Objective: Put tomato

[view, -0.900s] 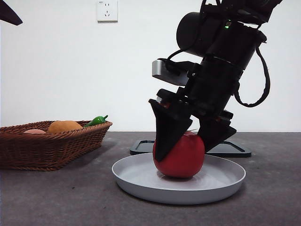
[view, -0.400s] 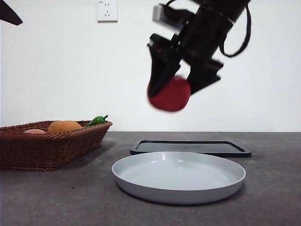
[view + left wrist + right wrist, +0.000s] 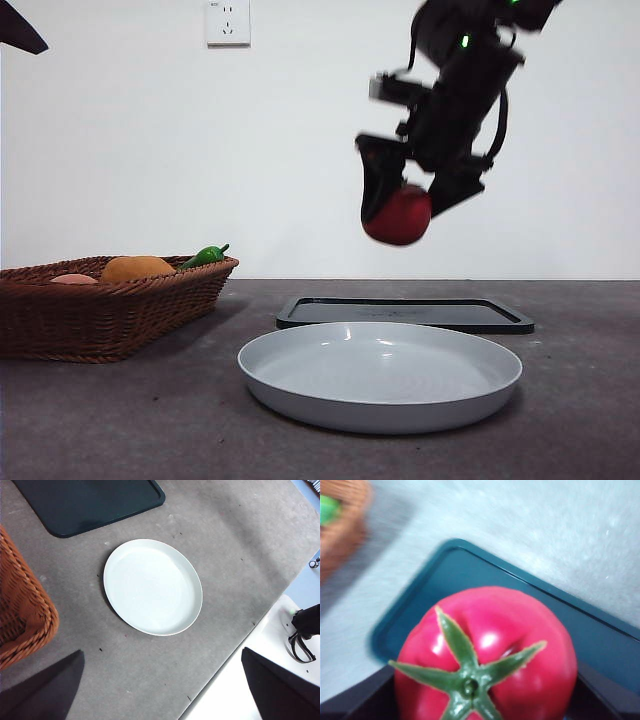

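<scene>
Desk [image 3: 120, 420] carries wicker basket [image 3: 100, 315], black tray [image 3: 400, 312], white plate [image 3: 380, 375]. Right gripper [image 3: 405, 205] high above tray, fingers clamped on tomato [image 3: 398, 216]. Left gripper [image 3: 160, 690] waits, fingers apart, well above plate [image 3: 152, 586].

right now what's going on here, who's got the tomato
The right gripper is shut on the tomato and holds it in the air, above the dark tray that lies behind the white plate. The plate has nothing on it. The left gripper waits open, high over the table, looking down on the plate. A wicker basket to the side holds an orange fruit and a green pepper.
</scene>
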